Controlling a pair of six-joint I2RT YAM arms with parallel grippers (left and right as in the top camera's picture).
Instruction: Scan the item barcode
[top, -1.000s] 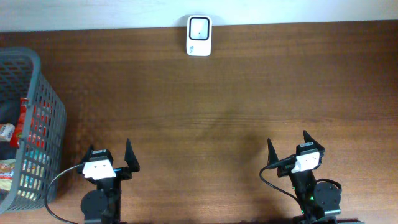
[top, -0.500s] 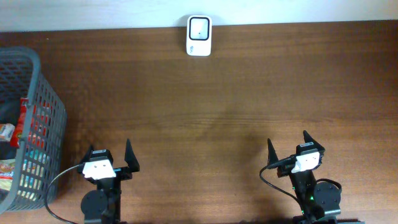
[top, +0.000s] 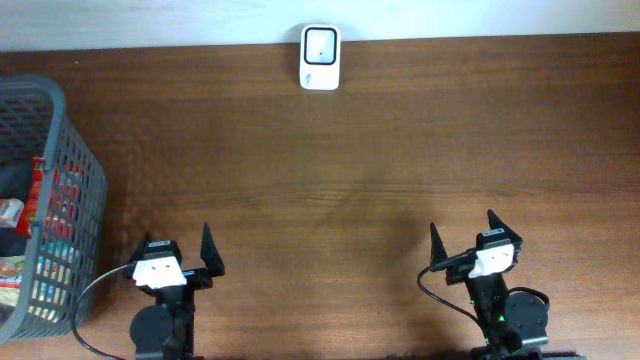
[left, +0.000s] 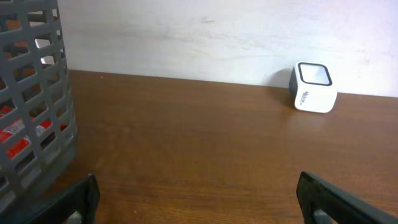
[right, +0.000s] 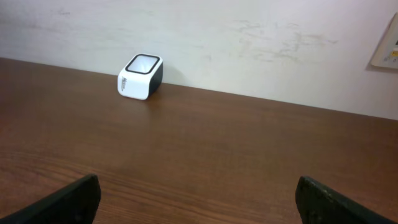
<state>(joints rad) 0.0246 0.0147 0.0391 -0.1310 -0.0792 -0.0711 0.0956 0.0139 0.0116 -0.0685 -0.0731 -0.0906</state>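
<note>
The white barcode scanner (top: 320, 58) stands at the far edge of the wooden table (top: 350, 170), right against the pale wall (left: 186, 37), its dark window facing up. Well away from the scanner, off to its left as the arms face it and nearer to them, sits a grey slatted basket (top: 75, 200). The goods to be scanned lie inside it: a red packet (top: 38, 185) stands against the inner side of the wall nearest the scanner, and other wrapped items (top: 10, 212) lie farther from the scanner, too small to read. The left gripper (top: 172, 245) is at the table edge opposite the scanner, on the basket's side and just beside the basket. Its jaws are spread wide with nothing between them, and in its wrist view the two dark fingertips (left: 81, 199) frame bare wood. The right gripper (top: 462, 222) is at that same near edge, on the scanner's other side and well apart from it. It too is released and empty, its fingertips (right: 336, 199) far apart, with the scanner at the upper left of its view.
</note>
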